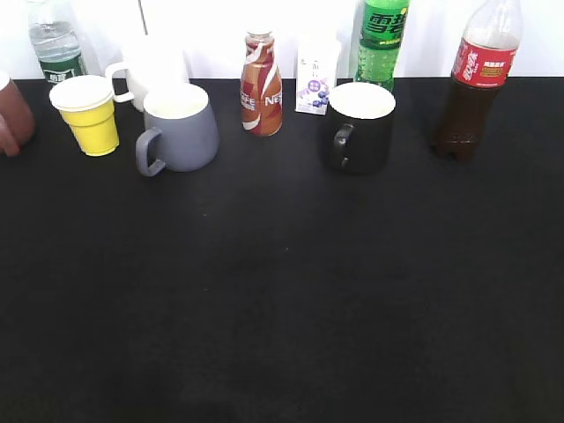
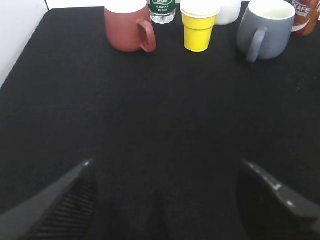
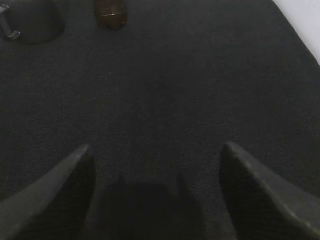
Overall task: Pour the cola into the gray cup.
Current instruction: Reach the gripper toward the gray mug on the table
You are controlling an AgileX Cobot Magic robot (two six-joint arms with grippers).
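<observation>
Both grippers hang high over bare black cloth with their jaws spread wide and nothing between them: the left gripper (image 2: 165, 195) faces the row of cups, the right gripper (image 3: 155, 185) faces the far right end of the row. Neither arm shows in the exterior view, so the pour is judged not yet begun. The cola (image 1: 476, 79), a tall clear plastic bottle with a red label and dark liquid filling its lower body, stands upright at the back right, which suits the right arm for the grasp; only its lobed base (image 3: 111, 12) shows at the top of the right wrist view. The gray cup (image 1: 181, 128), a squat blue-gray ceramic mug widening toward its base, sits well apart from the bottle on the left, its loop handle turned toward the camera and its white mouth open upward. A yellow paper cup (image 1: 88, 115) stands just beside it, and a black mug (image 1: 359, 125) lies between cup and cola. The table cloth (image 1: 282, 308) looks matte and finely woven.
</observation>
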